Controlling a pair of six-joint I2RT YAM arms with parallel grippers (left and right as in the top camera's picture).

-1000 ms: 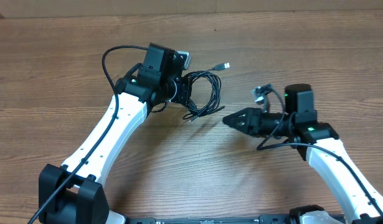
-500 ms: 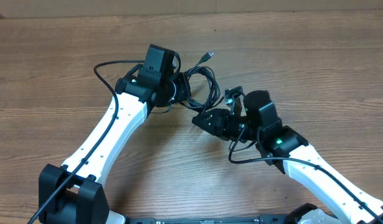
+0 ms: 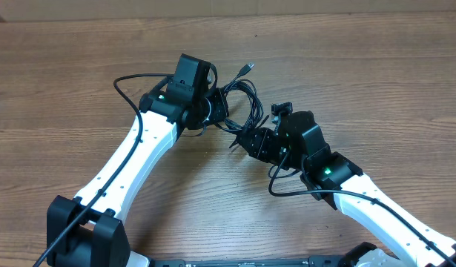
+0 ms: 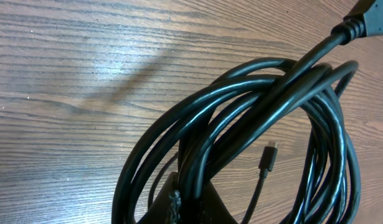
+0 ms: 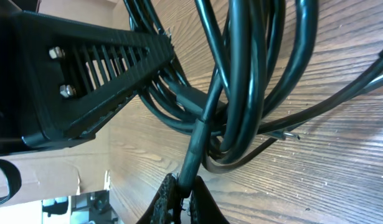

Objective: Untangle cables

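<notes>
Right claw [image 5: 182, 194]: jaws closed to a narrow pinch on a single strand [image 5: 200, 132], taken at the near edge of the bundle. Left claw [image 4: 179, 206]: likewise closed, and clamped on the coiled cables [image 3: 244, 100] where several loops cross. The bundle hangs near the middle of the worktop [image 3: 376, 59], between your two arms and just beside both wrists. It hangs clear above the wood, held between your claws. One plug [image 3: 249, 67] sticks out from the far side of the coil. A second, smaller plug end [image 4: 268, 158] lies inside the loops, seen through them against the wood.

Step in hand, as judged: both grips are set, so the coil is anchored on one side and one strand is singled out on the other. No strand is yet free of the rest.

Next move, as judged: draw your right claw away from your left, slowly, along the line on which the strand leaves the loops. Watch the coil. If all the loops follow together, you are probably tightening the tangle, not opening it. Slacken, then take the strand nearer a free plug end.
</notes>
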